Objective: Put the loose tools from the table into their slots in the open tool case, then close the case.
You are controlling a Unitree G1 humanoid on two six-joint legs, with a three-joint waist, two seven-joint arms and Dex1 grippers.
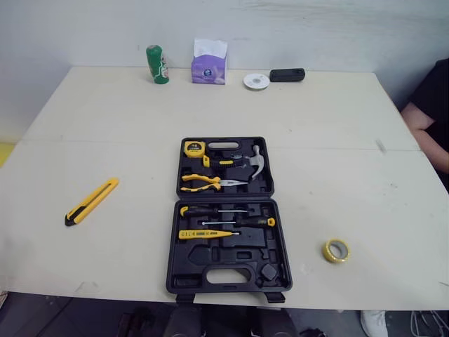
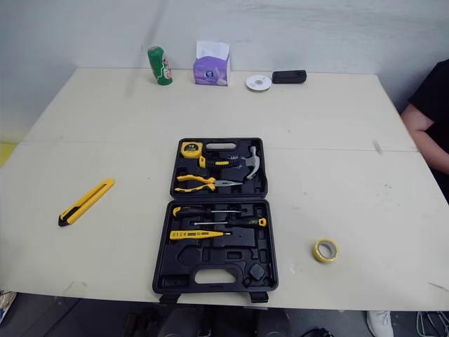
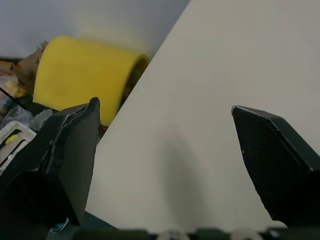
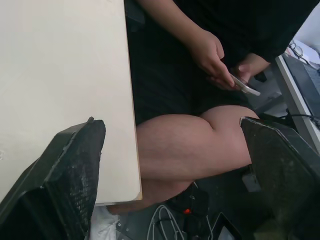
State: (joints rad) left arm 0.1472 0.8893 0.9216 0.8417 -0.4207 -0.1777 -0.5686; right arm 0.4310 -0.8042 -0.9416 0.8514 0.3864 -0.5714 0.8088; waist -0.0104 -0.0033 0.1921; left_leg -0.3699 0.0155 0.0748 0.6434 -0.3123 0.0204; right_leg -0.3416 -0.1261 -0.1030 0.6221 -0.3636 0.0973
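Note:
An open black tool case (image 1: 228, 214) lies at the table's front middle. Its far half holds a tape measure (image 1: 193, 148), a hammer (image 1: 254, 162) and yellow pliers (image 1: 203, 182); its near half holds screwdrivers (image 1: 224, 222). A yellow utility knife (image 1: 91, 201) lies loose on the table to the left of the case. A yellow tape roll (image 1: 336, 250) lies loose to the right. My left gripper (image 3: 165, 160) is open over the table's edge with nothing between its fingers. My right gripper (image 4: 172, 175) is open beside the table's right edge, also holding nothing.
At the table's far edge stand a green can (image 1: 157, 64), a purple tissue box (image 1: 210, 63), a white disc (image 1: 257, 81) and a black device (image 1: 287, 74). A person (image 4: 210, 55) sits at the right side holding a phone. A yellow roll (image 3: 85, 75) lies beyond the table's left edge.

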